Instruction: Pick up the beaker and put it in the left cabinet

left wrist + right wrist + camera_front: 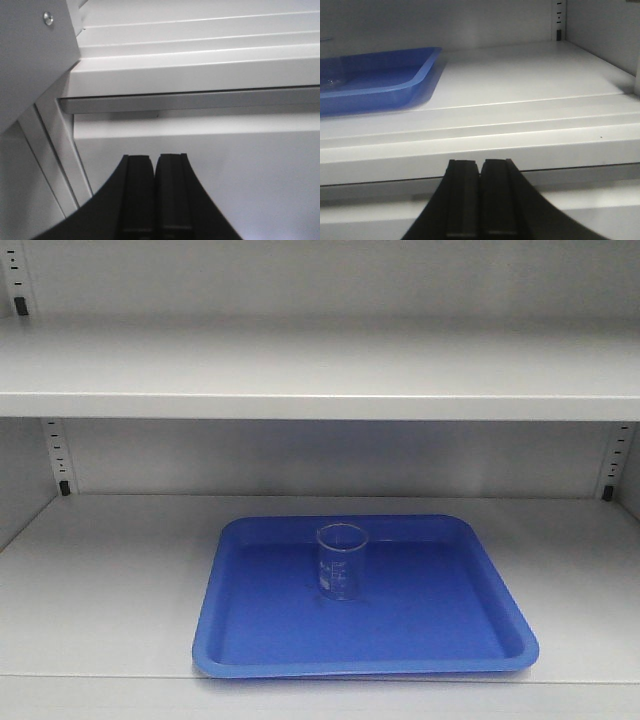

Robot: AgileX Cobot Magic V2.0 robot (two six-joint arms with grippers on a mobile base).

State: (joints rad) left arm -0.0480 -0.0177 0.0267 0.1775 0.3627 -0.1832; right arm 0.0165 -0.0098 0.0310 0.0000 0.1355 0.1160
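A small clear glass beaker (342, 561) with faint white marks stands upright in the back middle of a blue tray (300, 640). The tray rests on the lower shelf (100, 580) of the pale grey cabinet. My left gripper (154, 159) is shut with nothing in it, low in front of the cabinet's front edge. My right gripper (480, 162) is also shut and empty, below the shelf's front lip, with the blue tray (395, 82) up to its left. Neither gripper shows in the front view.
An upper shelf (320, 390) spans the cabinet above the tray. Slotted peg strips (58, 455) run up the back corners. The cabinet's side wall (605, 30) stands at the right. Bare shelf (520, 75) lies to the right of the tray.
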